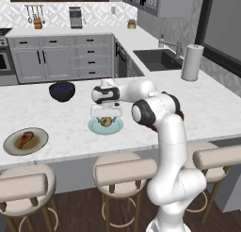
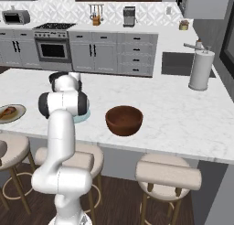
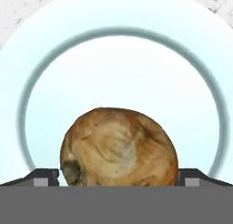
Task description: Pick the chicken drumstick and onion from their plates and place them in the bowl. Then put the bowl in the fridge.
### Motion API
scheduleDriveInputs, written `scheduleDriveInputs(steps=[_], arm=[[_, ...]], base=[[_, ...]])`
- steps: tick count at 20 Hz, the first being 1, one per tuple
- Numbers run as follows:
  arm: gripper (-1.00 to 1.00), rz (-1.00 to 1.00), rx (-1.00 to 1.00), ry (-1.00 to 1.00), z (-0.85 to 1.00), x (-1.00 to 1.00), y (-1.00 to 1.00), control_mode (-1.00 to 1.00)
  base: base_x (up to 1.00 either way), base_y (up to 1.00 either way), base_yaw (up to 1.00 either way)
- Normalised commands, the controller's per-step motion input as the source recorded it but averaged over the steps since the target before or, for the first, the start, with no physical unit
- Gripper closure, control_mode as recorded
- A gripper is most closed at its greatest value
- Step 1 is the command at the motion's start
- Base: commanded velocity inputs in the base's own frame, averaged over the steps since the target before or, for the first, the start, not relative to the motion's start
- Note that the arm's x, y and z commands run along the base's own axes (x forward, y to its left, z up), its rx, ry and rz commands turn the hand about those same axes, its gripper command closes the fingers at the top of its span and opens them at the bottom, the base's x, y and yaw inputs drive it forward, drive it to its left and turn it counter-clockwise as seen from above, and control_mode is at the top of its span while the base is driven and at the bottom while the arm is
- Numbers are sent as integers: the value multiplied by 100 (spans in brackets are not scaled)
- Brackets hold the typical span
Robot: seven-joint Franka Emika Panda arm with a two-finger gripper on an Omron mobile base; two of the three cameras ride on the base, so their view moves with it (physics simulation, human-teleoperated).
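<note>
On the far left of your left base view, the chicken drumstick (image 1: 25, 139) lies on the beige-grey plate (image 1: 40, 142), near the front edge of the marble counter (image 1: 197, 108). Further back and to the right sits the dark navy bowl (image 1: 62, 91), which is no part of the job. Next comes the pale blue plate (image 1: 96, 127) with the onion (image 1: 106, 121) resting on it. Your gripper (image 1: 106, 117) hangs directly over that onion, jaws spread wide to either side of it, not closed on it. The hand view confirms this: the onion (image 3: 119, 147) sits between the two dark fingertips (image 3: 43, 177) at the lower corners, on the pale blue plate (image 3: 123, 59). Further right stand the sink (image 1: 157, 59) and the paper towel roll (image 1: 191, 62).

In your right base view, the drumstick's plate (image 2: 17, 114) is at the left edge, and the reddish-brown wooden bowl (image 2: 124, 120) sits to the right of the arm, near the counter's front edge.
</note>
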Motion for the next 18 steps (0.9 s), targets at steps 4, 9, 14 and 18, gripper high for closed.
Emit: scheduleDriveInputs(steps=[4,9,14,18], arm=[[100,0,0,5,-37,0,0,-100],[100,0,0,1,-7,-23,0,-100],[100,0,2,0,15,-86,-20,-100],[100,0,5,-4,34,-97,-47,-100]], base=[[0,0,0],[0,0,0],[0,0,0],[0,0,0]])
